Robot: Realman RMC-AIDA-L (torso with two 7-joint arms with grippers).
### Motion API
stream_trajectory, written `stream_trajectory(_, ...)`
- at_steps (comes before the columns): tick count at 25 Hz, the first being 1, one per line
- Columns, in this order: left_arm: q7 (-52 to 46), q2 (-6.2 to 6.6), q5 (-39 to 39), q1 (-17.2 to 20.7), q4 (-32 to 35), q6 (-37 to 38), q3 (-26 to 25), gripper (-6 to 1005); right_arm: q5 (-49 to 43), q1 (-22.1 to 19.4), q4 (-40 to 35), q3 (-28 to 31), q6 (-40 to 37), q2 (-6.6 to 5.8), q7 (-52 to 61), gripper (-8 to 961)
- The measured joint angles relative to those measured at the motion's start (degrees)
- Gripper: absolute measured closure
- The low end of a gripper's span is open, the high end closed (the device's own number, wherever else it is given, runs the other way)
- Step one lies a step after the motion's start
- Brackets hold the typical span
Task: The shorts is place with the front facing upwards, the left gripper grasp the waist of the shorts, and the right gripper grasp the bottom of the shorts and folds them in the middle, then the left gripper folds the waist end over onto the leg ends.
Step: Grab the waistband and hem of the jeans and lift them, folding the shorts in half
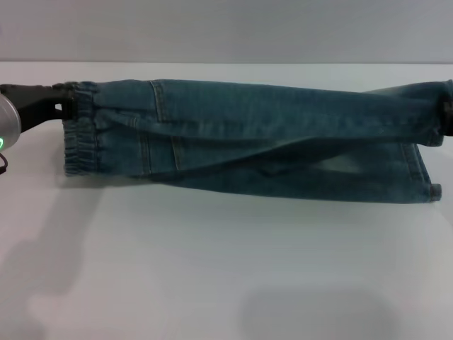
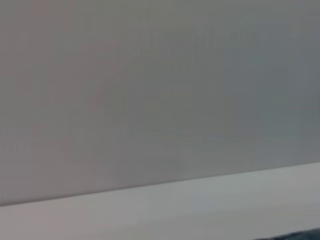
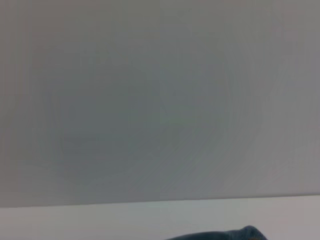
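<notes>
The blue-green denim shorts lie stretched across the white table, folded lengthwise, with the upper layer pulled taut above the lower one. The gathered elastic waist is at the left and the leg ends are at the right. My left gripper comes in from the left edge and is shut on the top of the waist. Only a black bit of my right gripper shows at the right edge, gripping the upper leg hem. Each wrist view shows a sliver of the shorts at its edge.
A grey wall rises behind the table's far edge. Bare white tabletop extends in front of the shorts, with soft shadows on it.
</notes>
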Motion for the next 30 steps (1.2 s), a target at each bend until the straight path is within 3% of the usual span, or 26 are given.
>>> stream_trajectory(14, -0.1, 0.06, 0.0, -1.4, 4.3, 7.4, 0.4, 970, 0.1, 1.5, -7.1, -0.5, -8.8, -0.09, 8.0, 950)
stream_trajectory(30, 0.2, 0.06, 0.1, -4.5, 7.0, 8.9, 0.9, 965, 2.2, 0.6, -6.2, -0.8, -10.4, -0.10, 12.6, 950)
